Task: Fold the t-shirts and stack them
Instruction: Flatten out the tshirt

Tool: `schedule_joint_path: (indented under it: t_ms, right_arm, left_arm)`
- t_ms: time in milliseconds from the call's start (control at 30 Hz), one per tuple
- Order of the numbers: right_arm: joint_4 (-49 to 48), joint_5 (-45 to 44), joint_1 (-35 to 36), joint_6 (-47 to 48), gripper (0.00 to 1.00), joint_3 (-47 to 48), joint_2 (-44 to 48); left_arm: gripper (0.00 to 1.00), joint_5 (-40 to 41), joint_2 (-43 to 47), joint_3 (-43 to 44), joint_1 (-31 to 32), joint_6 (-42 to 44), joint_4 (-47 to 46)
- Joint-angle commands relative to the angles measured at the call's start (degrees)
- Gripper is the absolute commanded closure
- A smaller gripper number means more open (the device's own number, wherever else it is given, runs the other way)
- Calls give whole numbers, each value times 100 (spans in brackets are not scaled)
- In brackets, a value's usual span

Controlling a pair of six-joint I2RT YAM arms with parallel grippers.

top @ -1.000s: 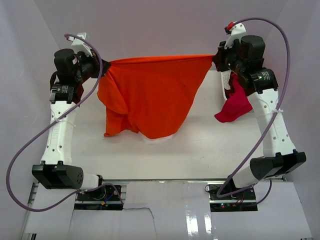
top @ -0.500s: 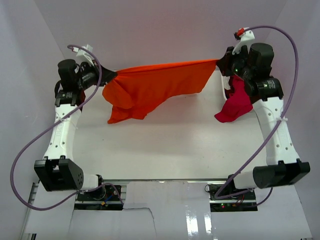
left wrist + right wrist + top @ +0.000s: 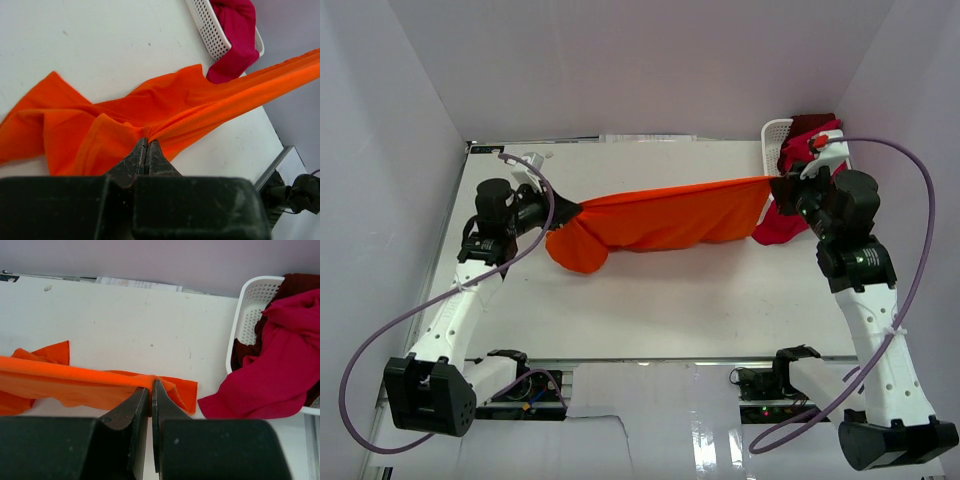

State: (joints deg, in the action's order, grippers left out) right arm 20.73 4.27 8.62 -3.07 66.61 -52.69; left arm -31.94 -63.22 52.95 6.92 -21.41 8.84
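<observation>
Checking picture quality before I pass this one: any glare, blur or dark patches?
Top view: even light, glare only on the glossy strip at the near edge. Left wrist: orange shirt sharp, left tool dark and soft. Right wrist: basket clear, right tool underexposed.

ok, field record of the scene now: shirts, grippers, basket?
left gripper: shut on orange t-shirt
right gripper: shut on orange t-shirt
orange t-shirt: stretched between both grippers, lower edge on the table
magenta t-shirt: spilling over basket rim onto table
dark red t-shirt: inside basket
basket: white, table's far right corner
folded stack: none visible
</observation>
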Motion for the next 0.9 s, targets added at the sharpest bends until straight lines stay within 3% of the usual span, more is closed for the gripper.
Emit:
schedule_joint_path:
  t_ms: [0, 233, 300, 333, 367, 600, 700, 867]
  right_arm:
    - [-526, -271, -124, -219, 92, -453, 486]
    - [-184, -339, -89, -493, 92, -1369, 1356]
    - [-87, -410, -89, -379, 92, -1431, 1401]
    - [-43, -410, -89, -370, 92, -1431, 1410]
    - [27, -549, -89, -352, 92, -1423, 1410]
    - [246, -822, -89, -273, 92, -1177, 1366]
    - [439, -919, -98, -238, 92, -1071, 1428]
    - [862, -894, -89, -352, 92, -1071, 1542]
  left_arm:
    - [100, 549, 397, -460, 90, -126, -163]
    - [100, 724, 556, -1304, 538, -390, -277]
    - [88, 742, 539, -1349, 653, -417, -269]
    - [74, 699, 522, -1349, 679, -460, -278]
    - [67, 681, 539, -1349, 705, -487, -278]
    - [29, 1075, 846, -981, 732, -356, 99]
    - [19, 1173, 864, -752, 723, -171, 363]
    - [16, 657, 443, -522, 714, -74, 610]
